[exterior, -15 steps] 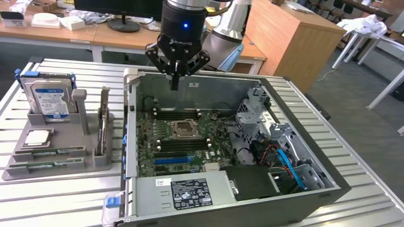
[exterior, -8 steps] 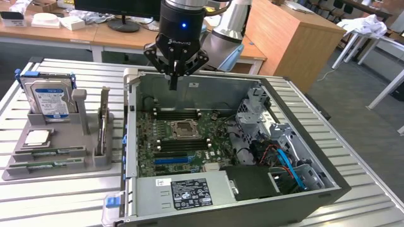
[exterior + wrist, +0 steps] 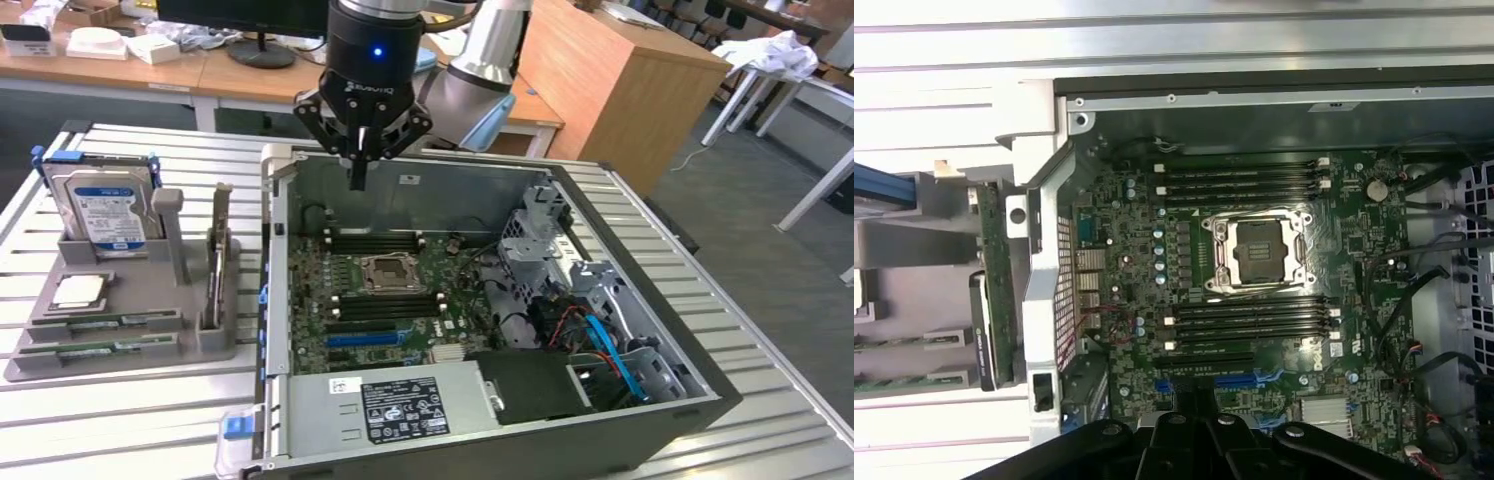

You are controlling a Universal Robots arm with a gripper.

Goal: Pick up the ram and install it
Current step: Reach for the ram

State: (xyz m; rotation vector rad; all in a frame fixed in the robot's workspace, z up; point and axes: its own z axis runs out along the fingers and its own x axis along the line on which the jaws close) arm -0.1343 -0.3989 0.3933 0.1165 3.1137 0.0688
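Note:
Two green ram sticks [image 3: 104, 322] [image 3: 94, 348] stand on edge in the front slots of a grey holder [image 3: 200, 345] at the exterior view's left, beside the open computer case [image 3: 667, 300]. In the wrist view they show as thin green strips [image 3: 894, 342] [image 3: 894, 383]. My gripper [image 3: 358, 183] hangs shut and empty over the inside of the case, well away from the ram. Its dark body [image 3: 1204, 445] shows in the wrist view. The motherboard's long black memory slots [image 3: 380, 241] [image 3: 1244, 180] flank the processor socket [image 3: 388, 270] [image 3: 1259, 250] and hold no sticks.
The holder also carries an upright hard drive [image 3: 104, 205], a tall expansion card [image 3: 218, 255] and a square silver processor chip [image 3: 80, 290]. Inside the case sit a power supply [image 3: 400, 405], a drive cage [image 3: 541, 215] and cables [image 3: 601, 345]. Desks stand behind.

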